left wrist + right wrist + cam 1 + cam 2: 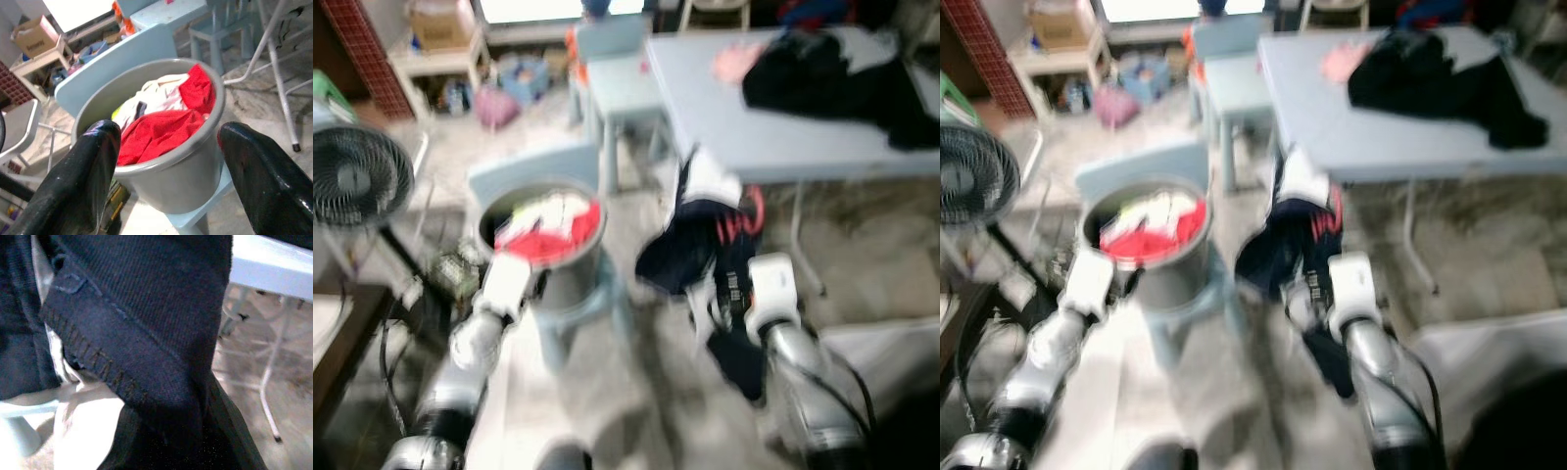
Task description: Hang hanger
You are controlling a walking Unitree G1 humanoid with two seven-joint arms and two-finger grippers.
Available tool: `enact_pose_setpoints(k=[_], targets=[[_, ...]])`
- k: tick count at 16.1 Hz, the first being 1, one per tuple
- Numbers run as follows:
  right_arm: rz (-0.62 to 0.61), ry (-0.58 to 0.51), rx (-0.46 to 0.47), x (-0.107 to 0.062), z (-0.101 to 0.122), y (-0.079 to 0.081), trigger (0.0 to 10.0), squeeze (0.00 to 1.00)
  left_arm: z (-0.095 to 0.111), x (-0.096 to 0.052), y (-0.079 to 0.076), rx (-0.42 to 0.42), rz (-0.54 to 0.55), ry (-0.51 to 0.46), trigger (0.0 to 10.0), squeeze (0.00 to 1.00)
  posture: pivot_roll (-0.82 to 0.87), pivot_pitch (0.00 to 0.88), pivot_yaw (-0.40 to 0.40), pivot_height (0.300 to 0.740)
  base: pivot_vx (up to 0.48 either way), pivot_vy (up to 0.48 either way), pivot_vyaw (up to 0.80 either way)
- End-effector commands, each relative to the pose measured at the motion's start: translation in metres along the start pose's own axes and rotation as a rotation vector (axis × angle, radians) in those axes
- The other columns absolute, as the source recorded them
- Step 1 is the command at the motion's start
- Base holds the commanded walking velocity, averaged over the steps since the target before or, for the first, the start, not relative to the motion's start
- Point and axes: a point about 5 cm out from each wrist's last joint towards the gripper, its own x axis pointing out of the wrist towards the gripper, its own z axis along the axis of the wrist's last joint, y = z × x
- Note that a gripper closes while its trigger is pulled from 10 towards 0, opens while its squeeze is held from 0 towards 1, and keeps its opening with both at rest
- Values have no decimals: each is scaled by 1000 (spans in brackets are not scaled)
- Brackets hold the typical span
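A dark navy garment (705, 245) with red and white parts hangs in the air in front of the light blue table (754, 132). My right gripper (732, 294) holds it up, and the cloth (146, 333) hides the fingers. A red curve (759, 211) at the garment's side may be a hanger, but the blur leaves it unclear. My left gripper (166, 134) is open, its two black fingers apart just short of a grey bucket (573, 279) of red and white clothes (161, 127).
The bucket stands on a small light blue chair (524, 168). Black clothes (842, 83) and a pink item (734, 61) lie on the table. A fan (357, 181) stands at the left. A small blue table (622, 93) and cluttered shelves (440, 59) are further back.
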Motion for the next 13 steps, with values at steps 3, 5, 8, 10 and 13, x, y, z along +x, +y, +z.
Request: enact_pose_setpoints(k=[3,5,8,10,13], targets=[[64,-18,-54,-7,11,-9,10000,0,10,6,0,48,-17,-35,10000,0,-37,0,18,740,0,0,0],[228,21,-103,-21,9,-1,10000,0,14,11,0,69,-16,-44,10000,0,-44,0,18,740,0,0,0],[271,13,-101,-33,7,-5,10000,0,24,20,-5,86,-46,-74,10000,0,-58,0,13,740,0,0,0],[340,-7,-79,-36,11,2,10000,0,34,28,-17,51,-124,-97,10000,0,-64,0,12,740,0,0,0],[305,-63,-115,-20,27,11,10000,0,46,33,-35,58,-224,-147,10000,0,-71,0,15,740,0,0,0]])
